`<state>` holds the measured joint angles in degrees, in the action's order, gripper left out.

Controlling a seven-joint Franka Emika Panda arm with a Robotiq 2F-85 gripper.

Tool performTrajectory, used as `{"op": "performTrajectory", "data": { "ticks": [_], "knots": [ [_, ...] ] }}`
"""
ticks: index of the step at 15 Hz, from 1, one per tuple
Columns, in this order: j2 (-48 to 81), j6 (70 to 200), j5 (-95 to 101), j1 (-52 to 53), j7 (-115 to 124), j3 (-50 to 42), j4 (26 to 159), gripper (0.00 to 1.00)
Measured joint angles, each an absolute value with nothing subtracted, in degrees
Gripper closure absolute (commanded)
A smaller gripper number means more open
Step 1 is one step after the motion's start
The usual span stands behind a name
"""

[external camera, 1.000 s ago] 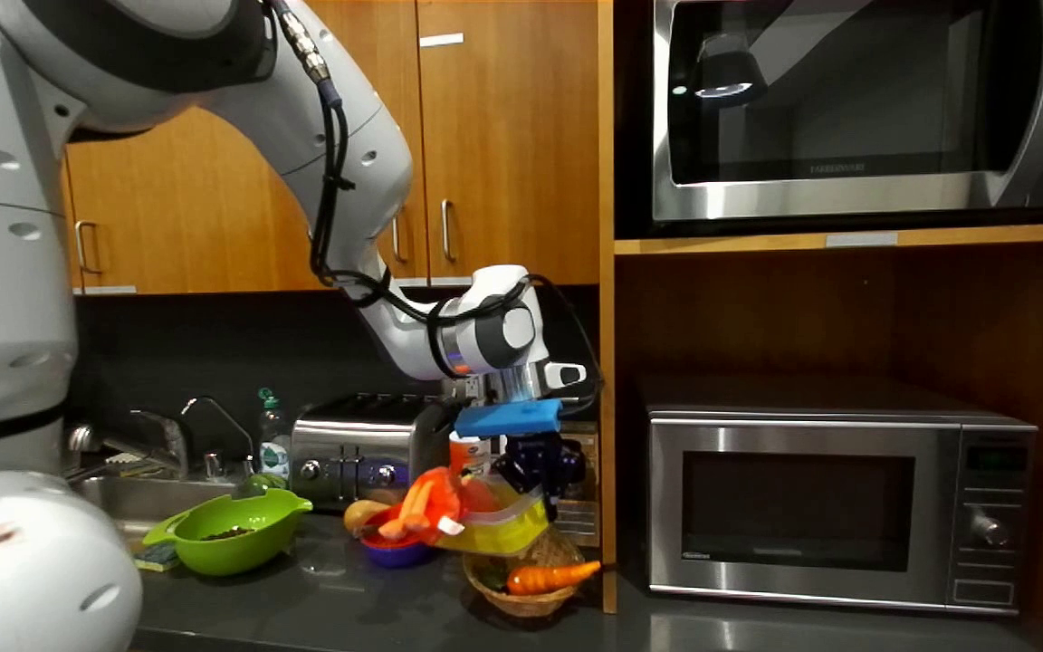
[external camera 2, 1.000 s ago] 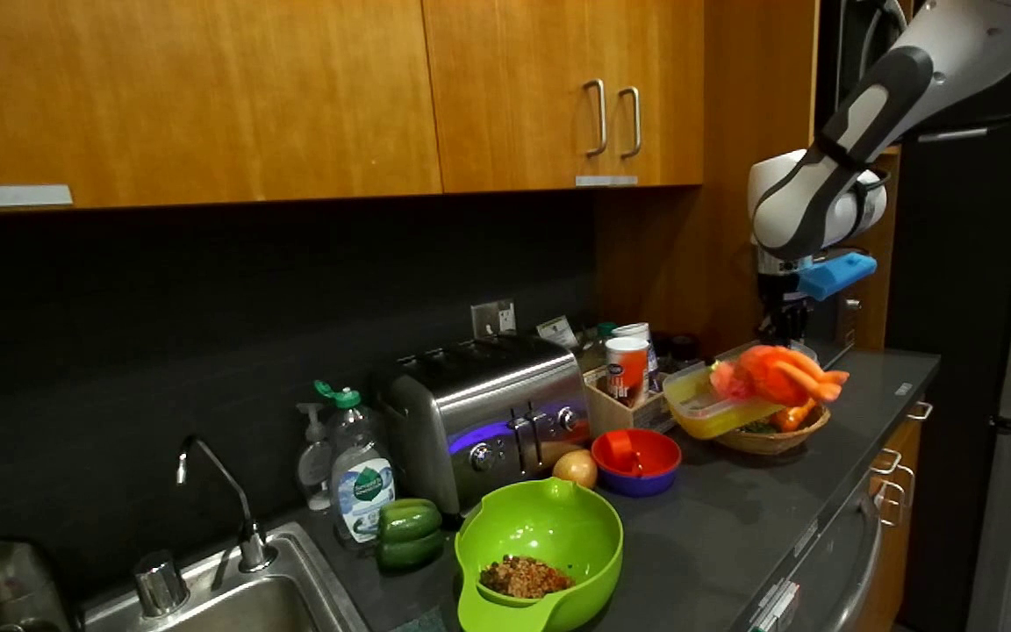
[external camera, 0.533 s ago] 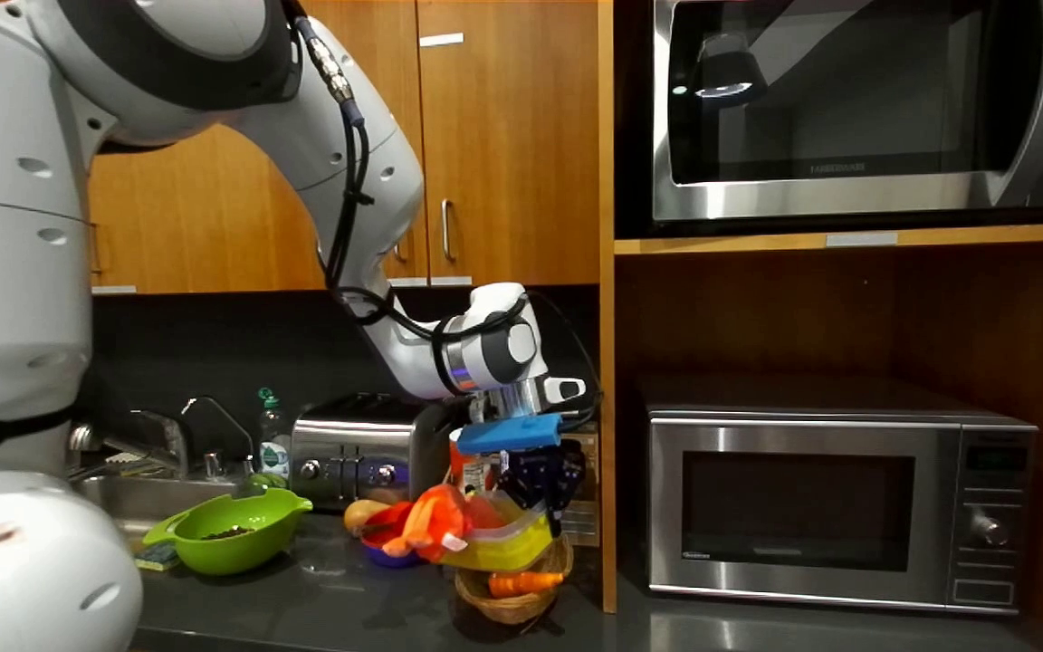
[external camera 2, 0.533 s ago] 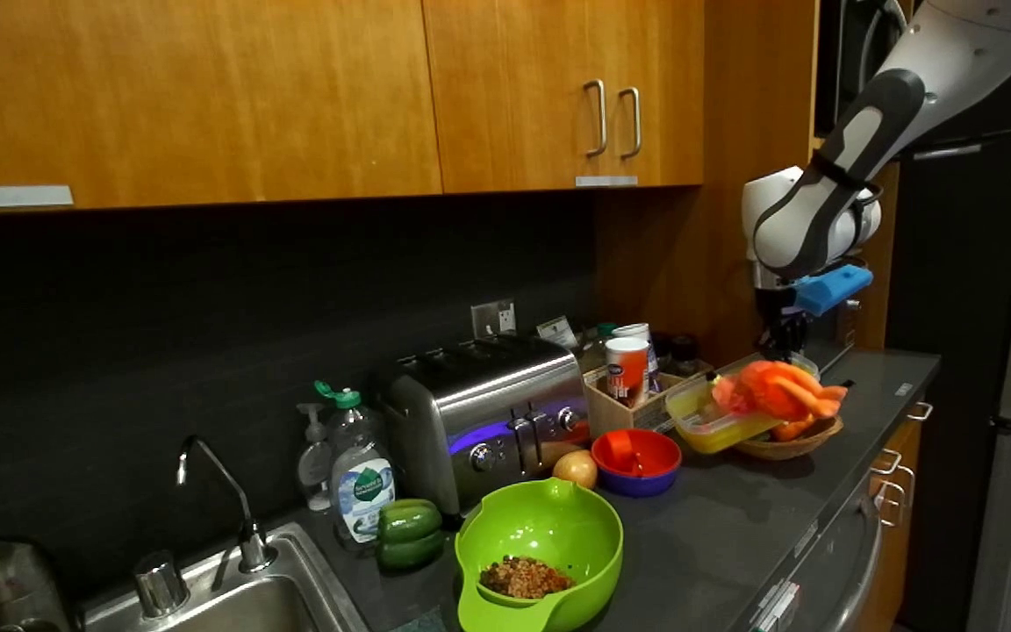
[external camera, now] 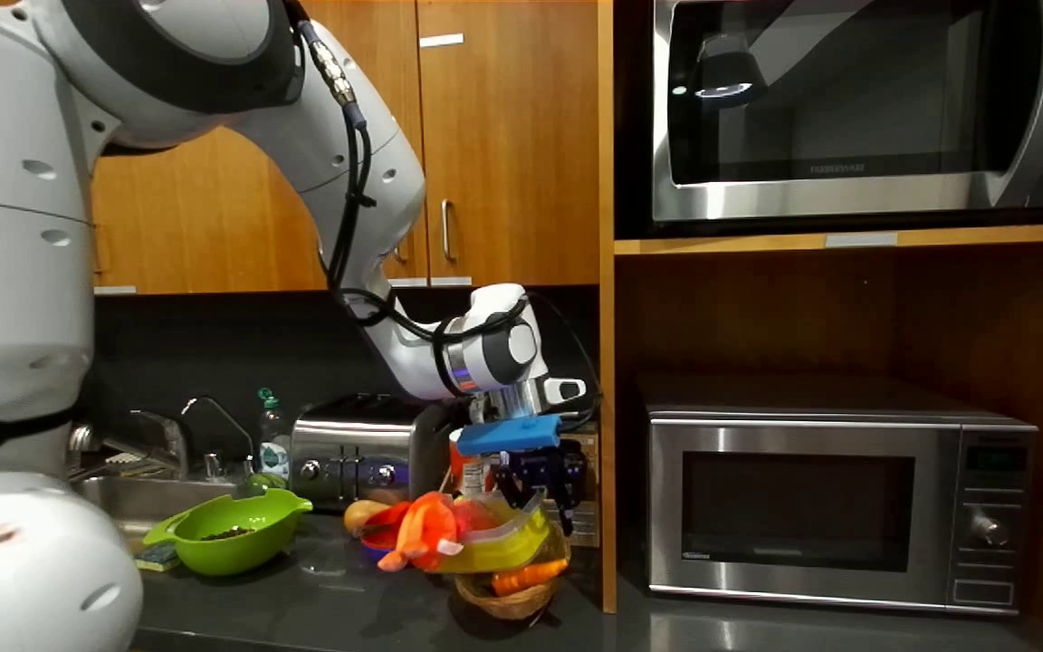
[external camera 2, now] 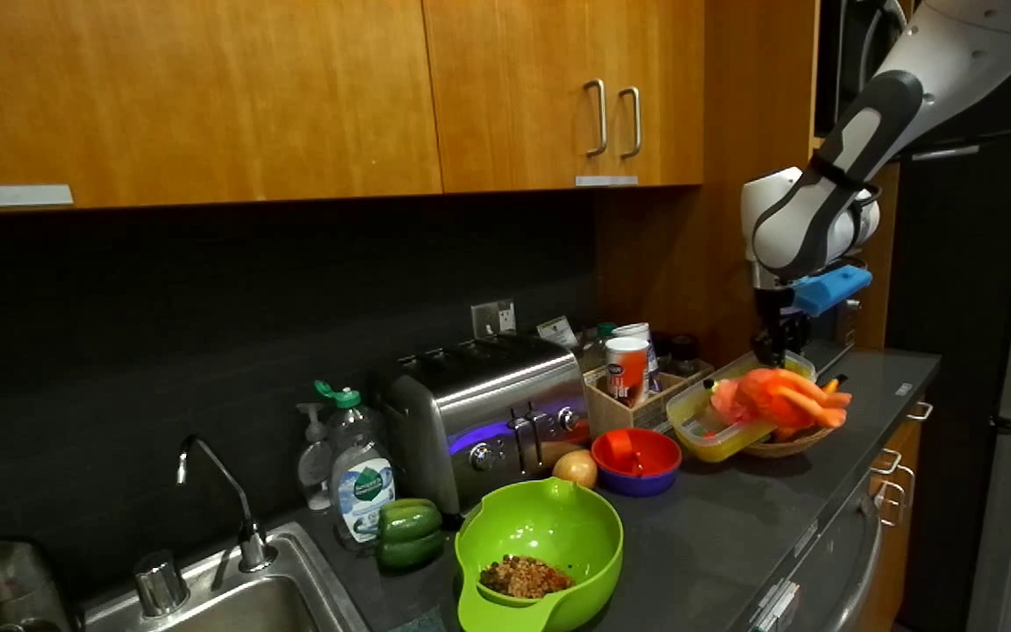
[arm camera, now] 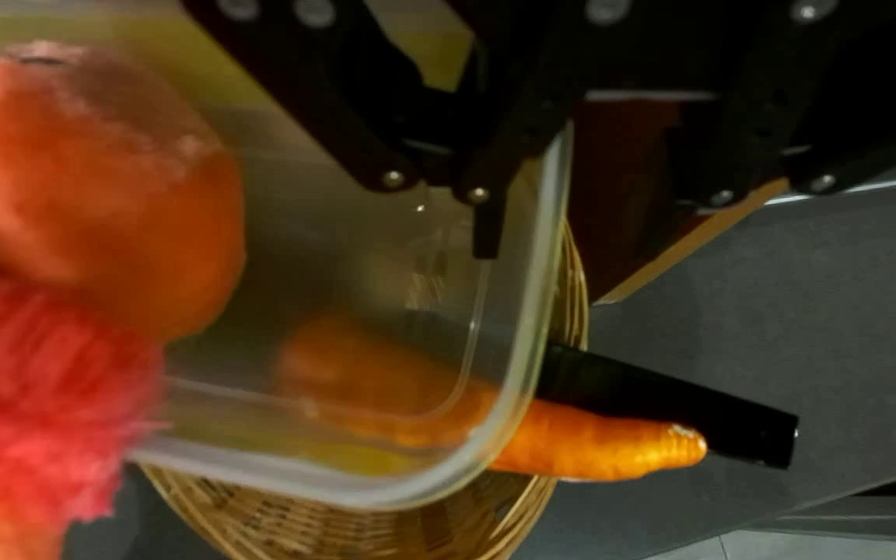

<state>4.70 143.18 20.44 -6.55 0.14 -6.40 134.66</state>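
Astride the rim of a plastic tub, the hand is unclenched, one finger inside and one outside, as the wrist view shows best; whether either touches I cannot tell. Clear there, the tub looks yellow in both exterior views, tilted above a wicker basket. A carrot and black handle jut out below it, plainest from the wrist, while the exterior views show more of an orange plush thing spilling over the tub's side. Farther off, a lower microwave fully faces an exterior view; a pump bottle shows in an exterior view.
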Motion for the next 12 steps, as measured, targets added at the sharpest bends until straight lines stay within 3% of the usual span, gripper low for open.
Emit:
{"op": "performTrajectory", "data": {
  "ticks": [3,6,7,9,12],
  "knots": [
    [4.70,143.18,20.44,-6.54,0.59,-6.40,134.53,0.02],
    [4.46,143.18,20.45,-6.38,0.71,-6.40,134.56,0.00],
    [4.24,143.18,20.49,-6.29,0.71,-6.40,134.59,0.25],
    [3.83,143.18,20.76,-6.10,0.71,-6.38,134.59,0.26],
    [3.42,143.17,21.19,-6.00,0.67,-6.35,134.68,0.47]
  ]
}}
